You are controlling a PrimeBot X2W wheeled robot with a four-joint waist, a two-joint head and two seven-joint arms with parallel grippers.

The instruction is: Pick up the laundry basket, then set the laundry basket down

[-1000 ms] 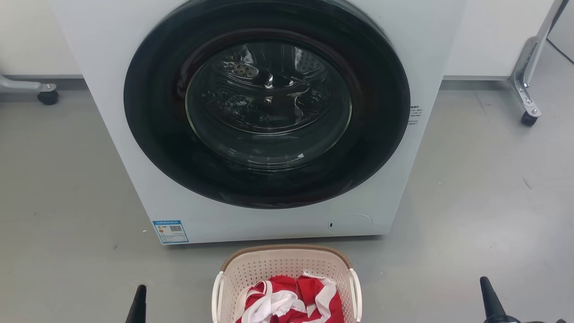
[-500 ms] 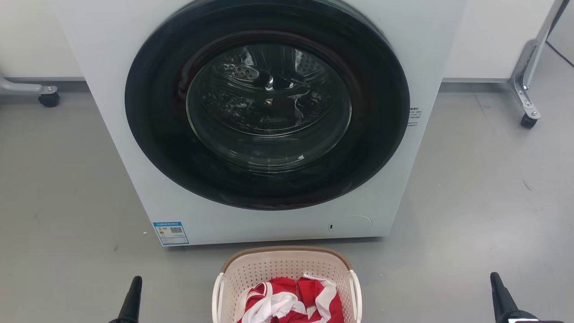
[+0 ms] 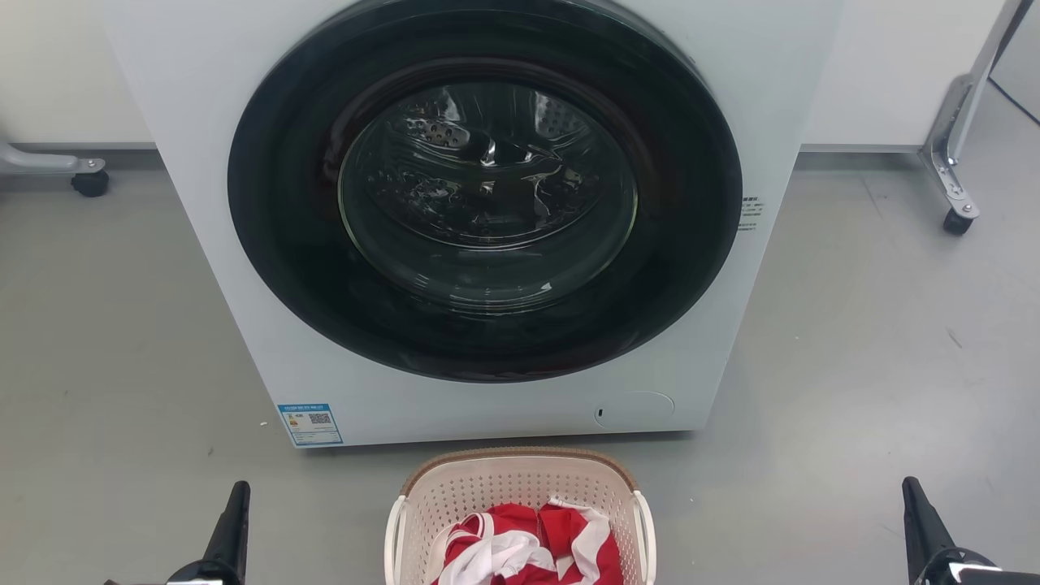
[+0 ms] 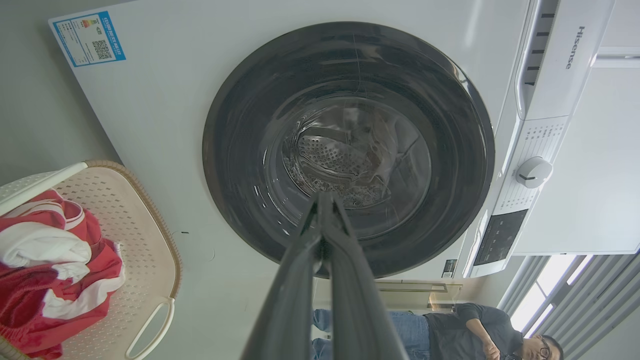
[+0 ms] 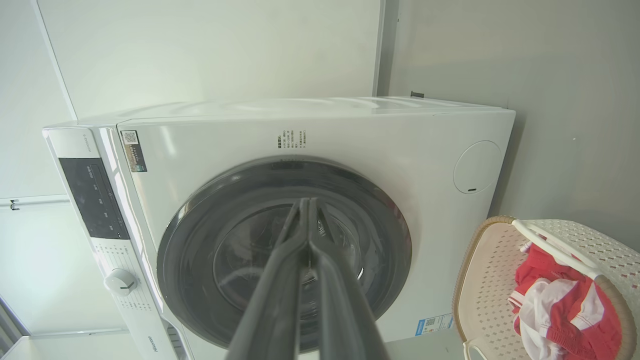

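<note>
Both grippers slid outward toward the bottom corners; left gripper [image 3: 236,508] and right gripper [image 3: 914,500] have fingers pressed together, empty. The laundry basket [image 3: 520,487] stands on the floor [image 3: 122,366], bottom centre, before the washing machine [image 3: 455,410], which fits either widening for its handles or backing off after set-down. Count: one laundry basket, one washing machine, two grippers, one red-white bundle [image 3: 520,544].

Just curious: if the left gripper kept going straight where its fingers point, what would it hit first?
Probably the washing machine's round glass door; the left gripper aims straight at it, though the distance is unclear.
</note>
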